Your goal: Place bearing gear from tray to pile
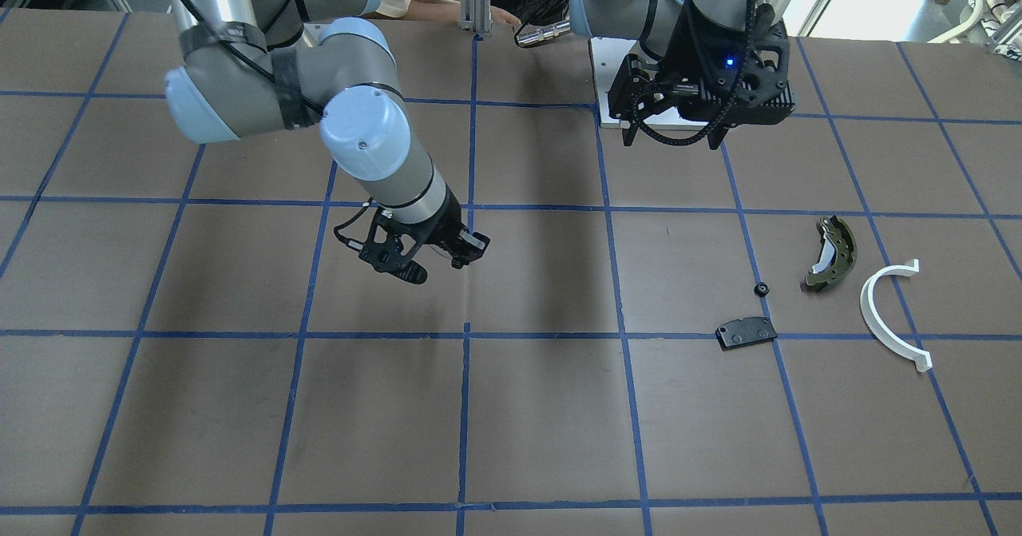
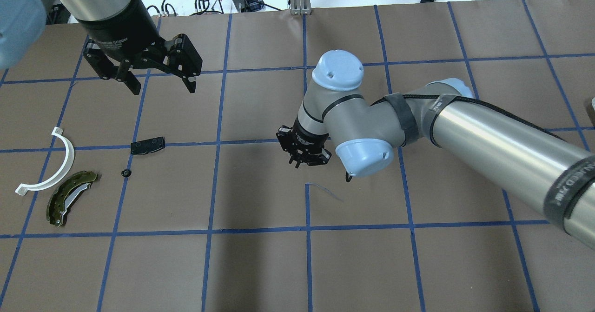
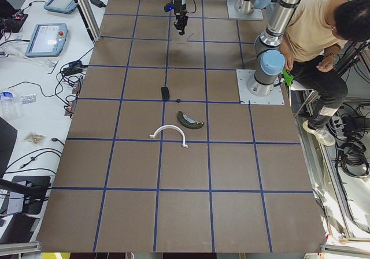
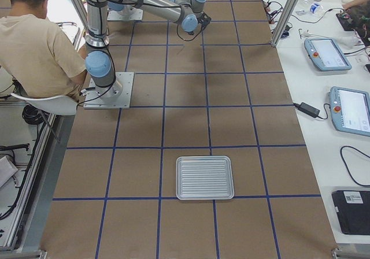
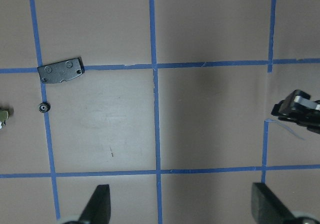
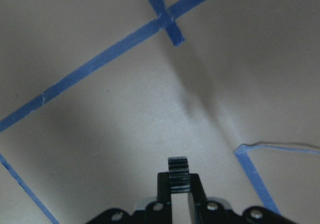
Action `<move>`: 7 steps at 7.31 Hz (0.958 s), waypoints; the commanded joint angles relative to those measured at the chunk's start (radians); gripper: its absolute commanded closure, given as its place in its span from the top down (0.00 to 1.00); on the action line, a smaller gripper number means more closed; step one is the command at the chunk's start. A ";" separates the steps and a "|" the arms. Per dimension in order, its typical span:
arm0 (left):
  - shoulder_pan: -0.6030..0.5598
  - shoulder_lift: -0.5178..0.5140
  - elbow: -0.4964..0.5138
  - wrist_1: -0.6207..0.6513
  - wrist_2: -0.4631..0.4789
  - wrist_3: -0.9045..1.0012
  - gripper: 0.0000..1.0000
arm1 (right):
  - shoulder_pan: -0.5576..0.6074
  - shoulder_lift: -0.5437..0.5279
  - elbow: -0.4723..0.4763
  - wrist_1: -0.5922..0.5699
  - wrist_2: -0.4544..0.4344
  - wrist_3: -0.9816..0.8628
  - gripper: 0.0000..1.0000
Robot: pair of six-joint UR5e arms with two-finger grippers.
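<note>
My right gripper hangs over the table's middle, shut on a small black toothed bearing gear that shows between its fingertips in the right wrist view. It also shows in the overhead view. The pile lies to the robot's left: an olive-green brake shoe, a white half-ring, a flat black pad and one small black gear on the table. My left gripper is open and empty, above and beyond the pad. The grey metal tray sits far to the robot's right.
The table is brown paper with blue tape grid lines. A loose curl of tape lies just under my right gripper. An operator sits beside the right arm's base. Tablets and cables lie on a side bench.
</note>
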 commanded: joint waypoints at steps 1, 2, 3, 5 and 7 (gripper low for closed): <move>0.002 -0.009 -0.007 0.050 -0.003 0.000 1.00 | 0.079 0.068 0.007 -0.093 0.000 0.075 0.00; 0.002 -0.010 -0.010 0.052 -0.004 0.003 1.00 | 0.081 0.071 0.007 -0.095 -0.001 0.076 0.05; 0.002 -0.010 -0.011 0.050 -0.004 0.000 1.00 | 0.079 0.071 0.001 -0.101 -0.009 0.057 0.46; 0.002 -0.015 -0.019 0.052 -0.003 -0.006 1.00 | 0.067 0.065 -0.008 -0.100 -0.018 0.042 0.89; 0.003 -0.037 -0.027 0.060 -0.004 0.001 1.00 | -0.035 0.048 -0.010 -0.084 -0.050 -0.057 0.94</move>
